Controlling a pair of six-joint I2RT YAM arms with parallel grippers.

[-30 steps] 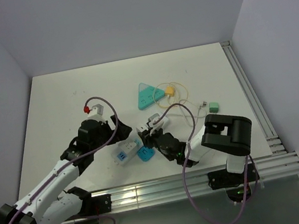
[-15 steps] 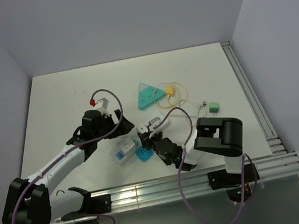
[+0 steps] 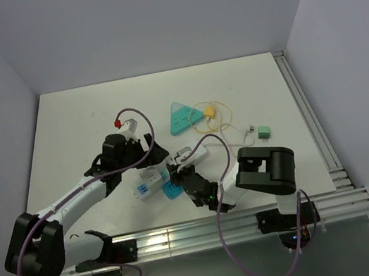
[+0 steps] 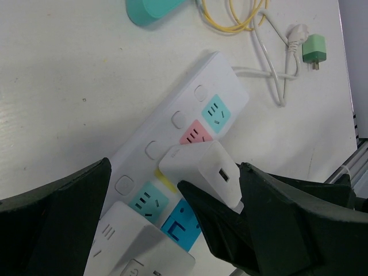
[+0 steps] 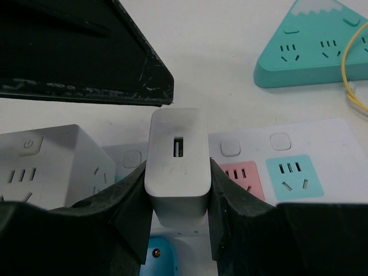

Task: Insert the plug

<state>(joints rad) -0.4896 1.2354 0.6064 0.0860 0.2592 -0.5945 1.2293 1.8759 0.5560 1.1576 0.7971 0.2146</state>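
White plug (image 5: 175,158): clamped by its sides between right fingers (image 5: 129,201), over middle of white power strip (image 4: 198,112), contact with strip unclear. Left fingers (image 4: 57,213): spread wide, holding nothing, near same strip. White cube socket (image 5: 52,167): on strip.

We could not see the prongs of the white charger (image 5: 175,158), hidden behind its body and the right gripper (image 5: 175,195) above the white power strip (image 5: 313,138). The teal triangular socket (image 5: 313,49) was cut by the top edge, the white cube socket (image 5: 46,167) by the left.
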